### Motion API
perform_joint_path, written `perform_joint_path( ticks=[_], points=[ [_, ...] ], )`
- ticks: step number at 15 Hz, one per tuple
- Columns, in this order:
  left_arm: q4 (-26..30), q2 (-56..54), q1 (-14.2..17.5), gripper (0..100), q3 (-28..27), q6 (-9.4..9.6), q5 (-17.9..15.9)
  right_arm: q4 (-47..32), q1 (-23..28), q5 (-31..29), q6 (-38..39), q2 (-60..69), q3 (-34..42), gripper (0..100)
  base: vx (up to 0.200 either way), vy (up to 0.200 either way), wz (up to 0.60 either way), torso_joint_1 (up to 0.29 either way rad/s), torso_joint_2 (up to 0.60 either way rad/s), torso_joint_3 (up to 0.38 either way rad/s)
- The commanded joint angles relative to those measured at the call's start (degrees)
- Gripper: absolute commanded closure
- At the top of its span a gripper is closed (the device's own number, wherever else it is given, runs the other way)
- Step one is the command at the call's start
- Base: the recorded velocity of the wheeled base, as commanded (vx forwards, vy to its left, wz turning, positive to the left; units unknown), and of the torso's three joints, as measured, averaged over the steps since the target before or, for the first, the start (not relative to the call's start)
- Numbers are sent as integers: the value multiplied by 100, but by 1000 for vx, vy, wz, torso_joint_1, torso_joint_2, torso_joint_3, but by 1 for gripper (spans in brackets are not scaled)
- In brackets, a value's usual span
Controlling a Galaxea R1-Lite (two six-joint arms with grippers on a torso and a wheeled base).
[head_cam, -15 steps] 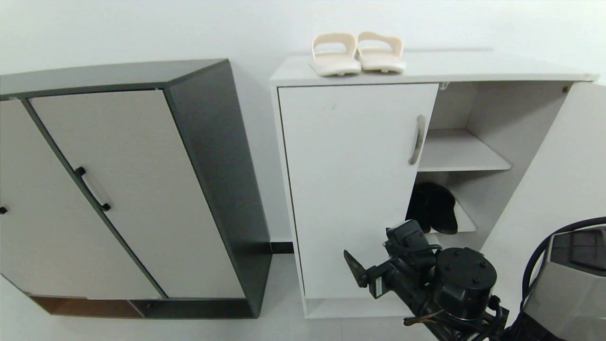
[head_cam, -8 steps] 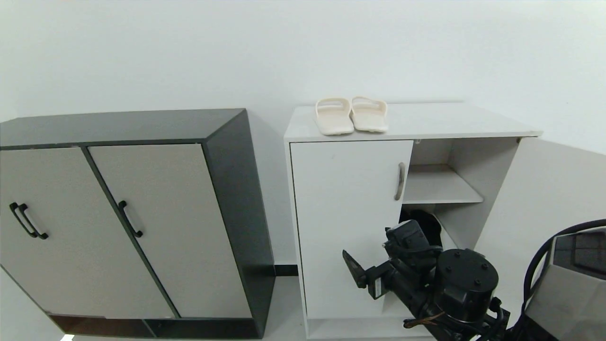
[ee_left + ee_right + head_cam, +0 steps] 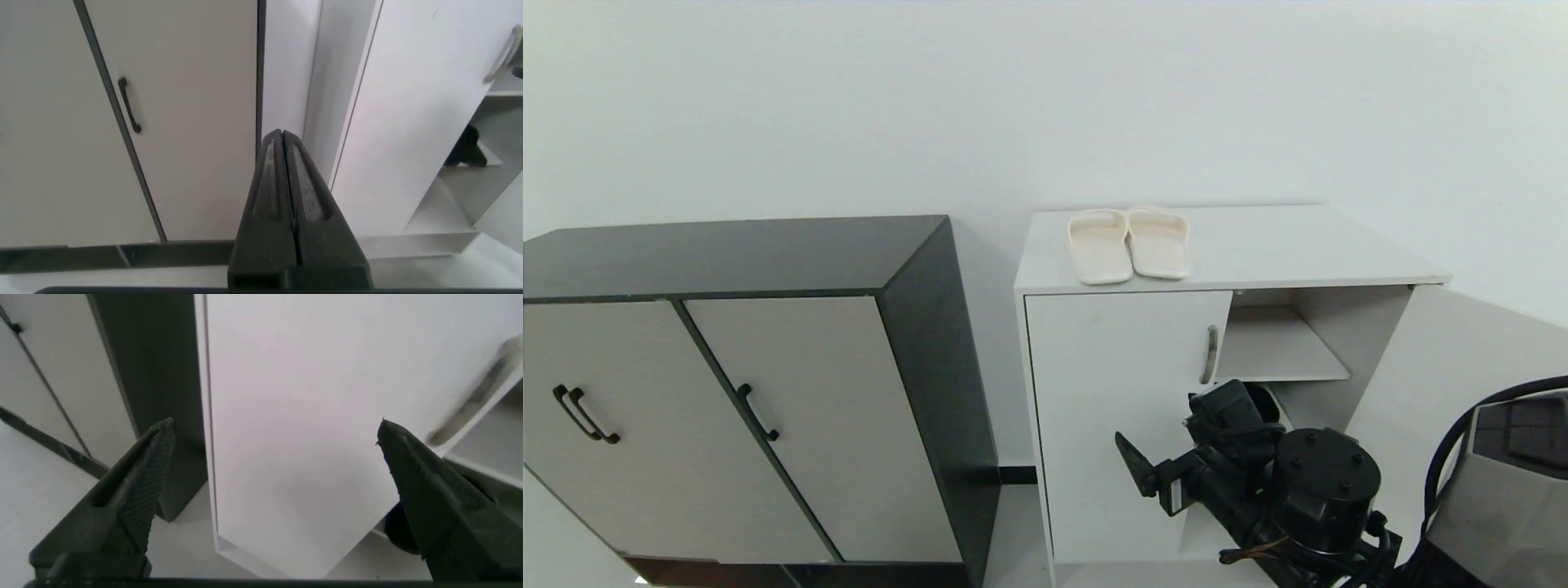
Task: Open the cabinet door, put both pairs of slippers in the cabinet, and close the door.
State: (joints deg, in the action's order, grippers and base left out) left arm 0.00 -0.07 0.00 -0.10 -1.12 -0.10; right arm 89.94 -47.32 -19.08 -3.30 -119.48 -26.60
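- We find the cabinet [image 3: 1258, 245] with its right door [image 3: 1470, 367] swung open and its left door [image 3: 1119, 408] closed.
- The cream slippers [image 3: 1129, 243] lie side by side on the cabinet's top, towards its left end.
- A black slipper [image 3: 470, 147] sits in the open side, below the shelf [image 3: 1278, 347].
- The right gripper [image 3: 275, 429] is spread wide and empty, facing the left door.
- The left gripper [image 3: 282, 135] is clenched on nothing, pointing at the gap between the cabinet and a dark cabinet [image 3: 768, 253].
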Motion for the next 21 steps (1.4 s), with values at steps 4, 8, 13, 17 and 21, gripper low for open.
perform_joint_path(
  ticks=[4,8,13,17,21],
  points=[
    [0,7,0,100,1,-2,1,6,-5,9,-4,-5,67,0,0,0,0,262,-522,-259],
    [0,7,0,100,1,-2,1,6,-5,9,-4,4,85,0,0,0,0,284,-552,-282],
    [0,7,0,100,1,-2,1,6,-14,97,5,4,76,0,0,0,360,294,-584,-292],
    [0,7,0,100,1,-2,1,6,-14,9,-109,241,-65,0,0,0,0,54,-113,-49],
    [0,7,0,100,1,-2,1,-284,83,62,-12,540,23,0,0,0,0,0,0,0]
  ],
)
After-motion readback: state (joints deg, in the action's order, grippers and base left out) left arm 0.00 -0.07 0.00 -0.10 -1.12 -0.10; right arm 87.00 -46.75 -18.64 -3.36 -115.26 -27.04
